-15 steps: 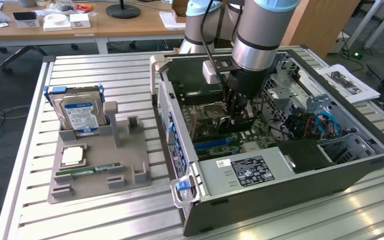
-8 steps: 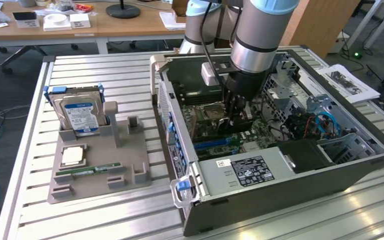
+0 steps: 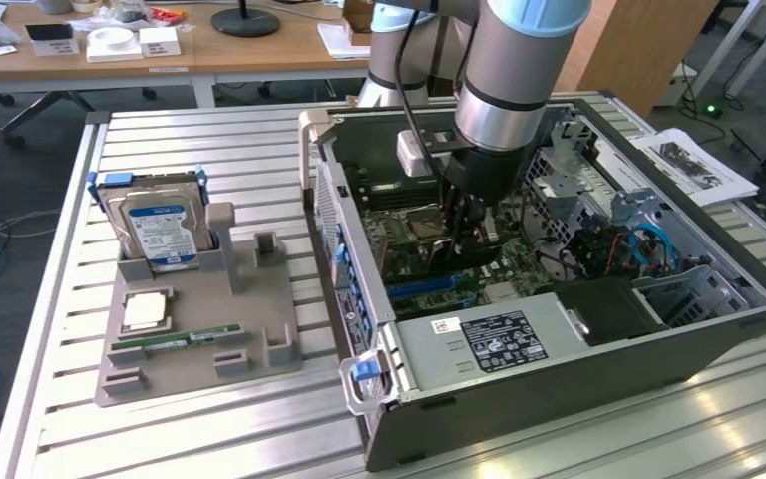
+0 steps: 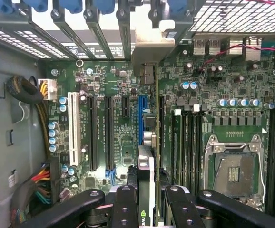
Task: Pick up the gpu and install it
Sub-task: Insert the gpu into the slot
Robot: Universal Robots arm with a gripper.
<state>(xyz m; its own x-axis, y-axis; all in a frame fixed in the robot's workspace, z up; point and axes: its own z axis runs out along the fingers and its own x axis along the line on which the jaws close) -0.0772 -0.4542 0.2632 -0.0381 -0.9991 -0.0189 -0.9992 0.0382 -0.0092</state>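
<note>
My gripper (image 3: 471, 222) reaches down into the open computer case (image 3: 702, 344), over the motherboard (image 3: 403, 239). It is shut on the gpu (image 3: 453, 261), a dark card held on edge. In the wrist view the gpu (image 4: 146, 173) runs edge-on away from the gripper (image 4: 150, 209), clamped between the two black fingers (image 4: 124, 206). Its silvery bracket (image 4: 149, 54) lies against the rear slot openings. The card stands right over the blue expansion slot (image 4: 141, 111); I cannot tell whether it is seated in the slot.
A grey parts tray (image 3: 276, 299) on the slatted table at the exterior view's left holds a hard drive (image 3: 160, 232), a CPU (image 3: 145, 310) and a green RAM stick (image 3: 177, 339). Inside the case are the power supply (image 3: 490, 344), the drive cage (image 3: 582, 165) and cables (image 4: 25, 92).
</note>
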